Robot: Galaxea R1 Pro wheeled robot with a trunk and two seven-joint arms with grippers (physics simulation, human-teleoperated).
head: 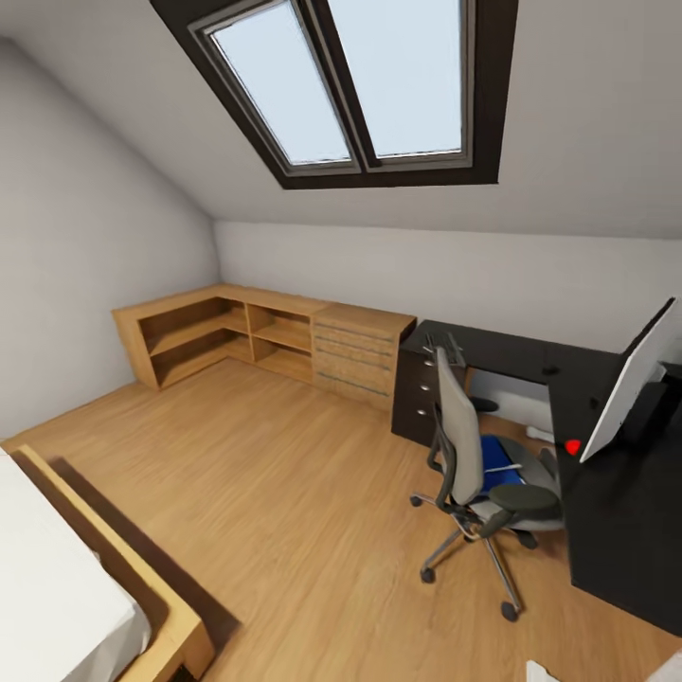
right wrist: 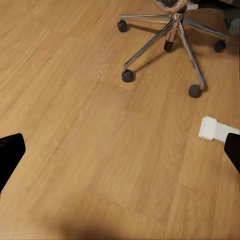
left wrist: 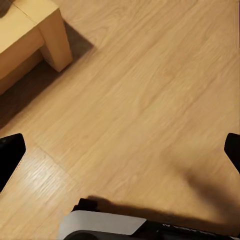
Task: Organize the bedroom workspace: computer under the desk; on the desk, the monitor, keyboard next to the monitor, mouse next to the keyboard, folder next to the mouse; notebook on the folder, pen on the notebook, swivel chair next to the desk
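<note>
Your wood-plank floor (right wrist: 75, 125) lies under both wide-spread pincers; the grey swivel chair's chrome base (right wrist: 172, 37) stands ahead of the right pincer (right wrist: 120, 150).

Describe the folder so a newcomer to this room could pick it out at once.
Find the black L-shaped desk at the right of the head view, then the grey swivel chair parked in its corner. The folder lies flat on that chair's seat. It is the only bright blue thing among grey upholstery and black armrests.
</note>
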